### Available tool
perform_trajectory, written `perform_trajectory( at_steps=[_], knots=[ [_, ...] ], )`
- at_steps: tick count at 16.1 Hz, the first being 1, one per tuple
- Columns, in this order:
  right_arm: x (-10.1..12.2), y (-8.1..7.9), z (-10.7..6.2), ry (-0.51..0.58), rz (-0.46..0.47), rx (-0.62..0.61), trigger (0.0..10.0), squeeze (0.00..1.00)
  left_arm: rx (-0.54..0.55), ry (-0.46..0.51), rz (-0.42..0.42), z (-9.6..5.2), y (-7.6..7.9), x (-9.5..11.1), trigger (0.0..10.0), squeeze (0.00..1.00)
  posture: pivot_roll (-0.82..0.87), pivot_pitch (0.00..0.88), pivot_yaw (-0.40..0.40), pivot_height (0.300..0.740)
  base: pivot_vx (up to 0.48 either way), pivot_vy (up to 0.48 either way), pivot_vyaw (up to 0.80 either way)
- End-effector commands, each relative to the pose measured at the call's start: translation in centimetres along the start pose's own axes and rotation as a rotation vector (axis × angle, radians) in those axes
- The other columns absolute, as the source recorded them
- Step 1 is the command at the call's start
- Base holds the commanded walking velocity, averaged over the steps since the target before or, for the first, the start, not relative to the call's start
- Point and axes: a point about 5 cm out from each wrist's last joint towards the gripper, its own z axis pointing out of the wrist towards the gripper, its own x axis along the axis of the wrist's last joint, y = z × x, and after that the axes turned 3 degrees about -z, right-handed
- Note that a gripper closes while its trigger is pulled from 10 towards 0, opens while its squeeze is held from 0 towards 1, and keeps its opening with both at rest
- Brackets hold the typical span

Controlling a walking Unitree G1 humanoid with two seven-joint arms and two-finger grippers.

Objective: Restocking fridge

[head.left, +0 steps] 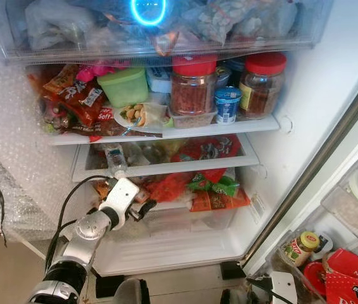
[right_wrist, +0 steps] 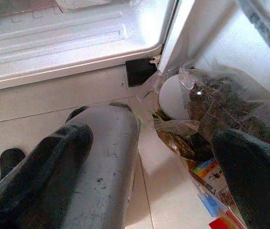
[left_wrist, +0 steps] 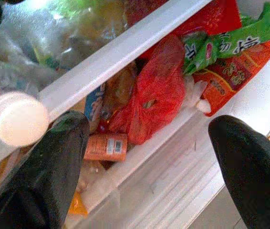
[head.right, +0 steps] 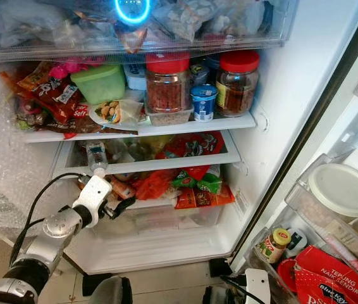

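The fridge stands open before me. My left gripper (head.left: 142,209) is open and empty, reaching in at the lower shelf just above the clear drawer (head.left: 185,223). A clear water bottle (head.left: 116,158) lies on the middle shelf, its white cap (left_wrist: 18,118) pointing out just above the left finger. Beyond the fingers (left_wrist: 54,162) lie a red plastic bag (left_wrist: 156,90), green and orange snack packets (left_wrist: 230,52) and a small orange pack (left_wrist: 105,147). My right gripper (right_wrist: 154,136) hangs open low over the floor, beside a clear bag of groceries (right_wrist: 221,109).
The top shelf holds two red-lidded jars (head.left: 193,85), a green tub (head.left: 124,85), a blue-lidded cup (head.left: 227,104) and snack packs (head.left: 71,101). Bubble wrap (head.left: 8,145) covers the left side. Door bins on the right hold a small jar (head.left: 300,246) and red boxes (head.left: 350,272).
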Motion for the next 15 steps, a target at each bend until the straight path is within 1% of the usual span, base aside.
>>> perform_trajectory(
  at_steps=[1,4,6,7,8,9,11,12,13,14,15],
  knots=[
    [-3.4,-0.4,-0.7,-0.137,0.003,0.012,10.0,0.00,0.022,-0.005,0.014,-0.2,-0.5,0.1,10.0,0.00,-0.05,0.013,0.012,0.625,0.000,0.000,0.00],
    [-3.4,-0.3,-0.7,-0.136,0.002,0.010,10.0,0.00,0.051,-0.008,-0.001,0.2,-0.8,0.3,10.0,0.00,-0.06,0.015,0.010,0.625,0.000,0.000,0.00],
    [-3.4,-0.3,-0.7,-0.136,-0.006,0.011,10.0,0.00,0.071,-0.002,0.008,0.3,-1.0,0.5,10.0,0.00,-0.06,0.016,0.007,0.625,0.000,0.000,0.00],
    [-3.4,-0.3,-0.7,-0.136,-0.007,0.011,10.0,0.00,0.096,0.001,0.014,0.3,-1.3,0.7,10.0,0.00,-0.06,0.016,0.007,0.625,0.000,0.000,0.00],
    [-3.4,-0.3,-0.7,-0.136,-0.010,0.011,10.0,0.00,0.144,-0.004,0.025,0.3,-2.2,0.8,10.0,0.00,-0.06,0.016,0.007,0.625,0.000,0.000,0.00],
    [-3.4,-0.3,-0.7,-0.136,-0.011,0.012,10.0,0.00,0.170,-0.006,0.023,0.2,-2.7,0.8,10.0,0.00,-0.06,0.016,0.007,0.625,0.000,0.000,0.00],
    [-3.4,-0.3,-0.7,-0.136,-0.014,0.013,10.0,0.00,0.243,-0.017,0.050,0.0,-4.5,1.1,10.0,0.00,-0.07,0.016,0.007,0.625,0.000,0.000,0.00],
    [-3.3,-0.3,-0.7,-0.135,-0.012,0.011,10.0,0.00,0.322,-0.031,0.067,-0.4,-6.3,1.6,10.0,0.00,-0.08,0.015,0.007,0.625,0.000,0.000,0.00],
    [-3.3,-0.2,-0.7,-0.134,-0.011,0.010,10.0,0.00,0.343,-0.034,0.071,-0.4,-6.7,1.7,10.0,0.00,-0.08,0.015,0.007,0.625,0.000,0.000,0.00],
    [-3.3,-0.2,-0.7,-0.134,-0.011,0.009,10.0,0.00,0.399,-0.043,0.067,-0.7,-7.9,2.0,10.0,0.00,-0.08,0.015,0.007,0.625,0.000,0.000,0.00],
    [-3.3,-0.2,-0.7,-0.135,-0.012,0.010,10.0,0.00,0.402,-0.043,0.060,-0.7,-8.3,2.2,10.0,0.00,-0.08,0.010,0.007,0.625,0.000,0.000,0.00]
  ],
)
